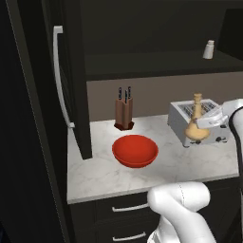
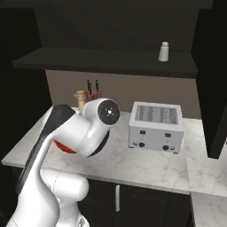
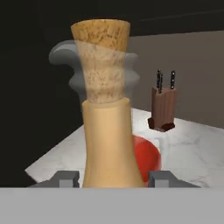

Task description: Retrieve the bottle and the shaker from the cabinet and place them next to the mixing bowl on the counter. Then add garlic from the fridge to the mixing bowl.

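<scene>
Midair, hand (image 3: 112, 178) partly spread, fingers (image 3: 65, 178) pinching the bottle (image 3: 107, 144) low on its neck, above the counter (image 1: 190, 163).

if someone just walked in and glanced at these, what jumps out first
The gripper holds the tan bottle upright in the air in front of the toaster. Next, the glossy red mixing bowl stands out on the white marble counter, in front of the knife block. The white shaker sits alone on the dark cabinet shelf.
</scene>
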